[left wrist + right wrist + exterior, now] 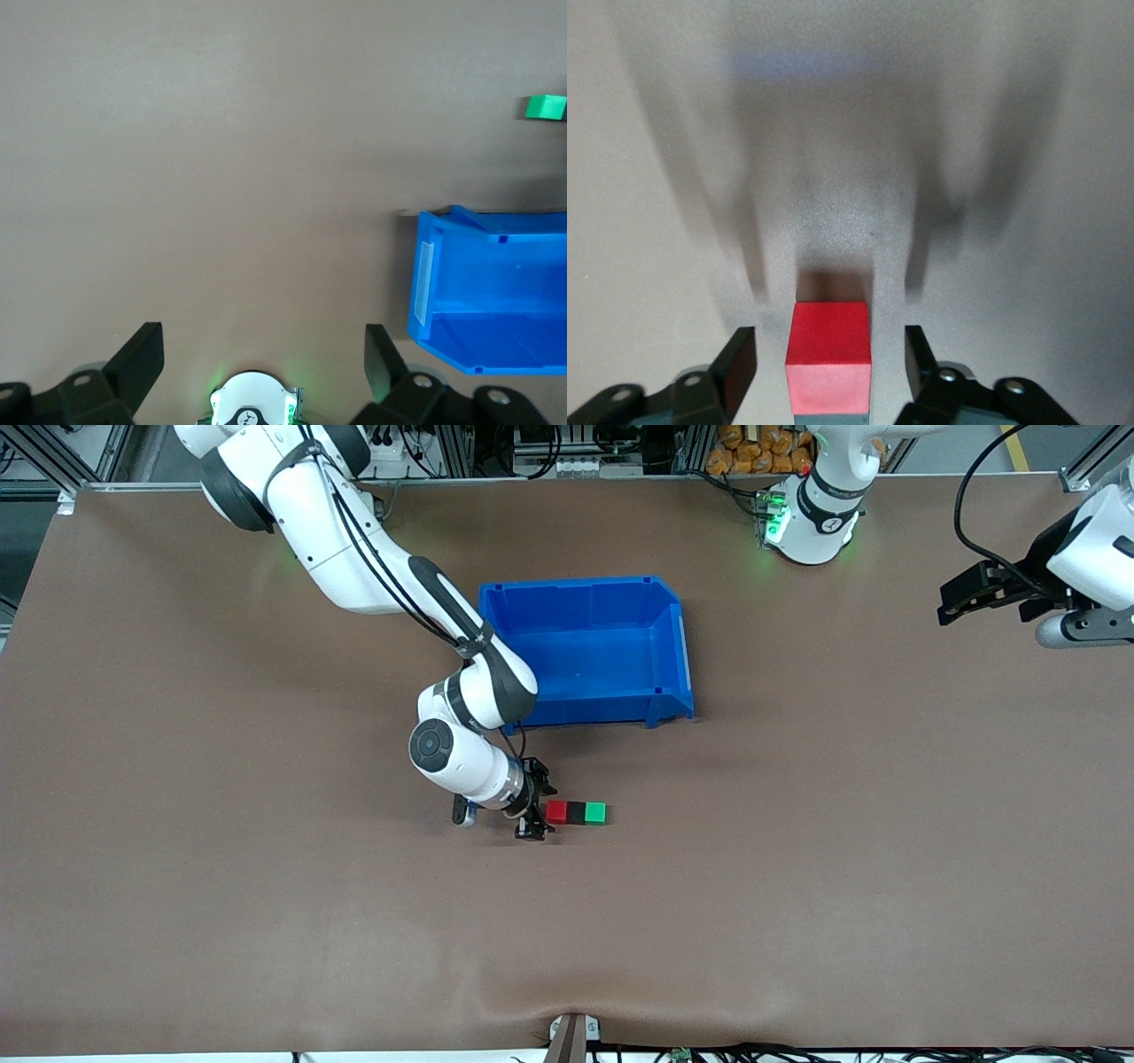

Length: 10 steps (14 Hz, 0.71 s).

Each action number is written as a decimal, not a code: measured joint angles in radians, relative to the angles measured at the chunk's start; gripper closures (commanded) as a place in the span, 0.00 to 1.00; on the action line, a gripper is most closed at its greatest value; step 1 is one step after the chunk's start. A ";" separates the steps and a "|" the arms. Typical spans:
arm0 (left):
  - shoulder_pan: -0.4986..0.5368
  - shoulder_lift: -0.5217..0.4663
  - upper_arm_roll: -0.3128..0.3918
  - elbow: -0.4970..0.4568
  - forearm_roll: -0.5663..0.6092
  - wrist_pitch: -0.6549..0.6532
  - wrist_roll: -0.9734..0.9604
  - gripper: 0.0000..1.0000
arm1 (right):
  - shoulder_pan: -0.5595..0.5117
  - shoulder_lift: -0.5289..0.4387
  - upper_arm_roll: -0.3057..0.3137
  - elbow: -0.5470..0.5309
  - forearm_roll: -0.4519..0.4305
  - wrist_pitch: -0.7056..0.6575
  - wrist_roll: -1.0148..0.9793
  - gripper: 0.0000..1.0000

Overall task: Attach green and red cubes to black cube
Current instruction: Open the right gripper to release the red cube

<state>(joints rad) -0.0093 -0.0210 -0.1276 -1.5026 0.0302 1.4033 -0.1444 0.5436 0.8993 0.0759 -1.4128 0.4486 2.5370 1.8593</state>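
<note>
While the bin point(585, 651) sits clear, the left gripper point(264, 350) waits wide open and empty. Right gripper point(830, 359) straddles the red cube point(556, 811), fingers parted, not gripping; retreating crooked could knock red-black point(576, 812)-green point(595, 812) apart.

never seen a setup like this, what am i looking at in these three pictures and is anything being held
Two white robot arms work at a brown table. The wide picture comes from a high camera facing them; the other two come from cameras on each arm's wrist.

On the table, three tiny cubes sit joined in a row: a bright red cube, a matte black cube and a bright green cube. An open blue plastic bin stands farther from the front camera.

The right gripper is low beside the red cube, its black fingers apart, with gaps on both sides, so nothing is held. The left gripper waits, open and empty, above the left arm's end of the table.
</note>
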 measured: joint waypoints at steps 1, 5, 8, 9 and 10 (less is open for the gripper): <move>-0.004 0.000 -0.005 0.002 0.000 0.000 0.000 0.00 | 0.000 0.000 -0.001 0.001 0.000 0.000 0.000 0.00; -0.006 0.000 -0.036 0.006 0.000 0.000 0.000 0.00 | 0.000 0.000 -0.004 0.006 -0.017 0.000 0.000 0.00; -0.004 0.000 -0.042 0.011 0.000 0.000 0.000 0.00 | -0.001 0.000 -0.010 0.012 -0.023 0.000 0.000 0.00; -0.001 0.000 -0.041 0.011 0.000 0.000 0.000 0.00 | -0.002 0.000 -0.012 0.016 -0.024 0.000 0.000 0.00; 0.002 0.000 -0.039 0.011 0.000 0.000 0.000 0.00 | -0.003 -0.001 -0.012 0.019 -0.030 0.000 -0.001 0.00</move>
<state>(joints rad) -0.0070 -0.0208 -0.1667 -1.4921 0.0302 1.4033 -0.1444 0.5410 0.8988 0.0638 -1.3941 0.4186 2.5374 1.8583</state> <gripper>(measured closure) 0.000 0.000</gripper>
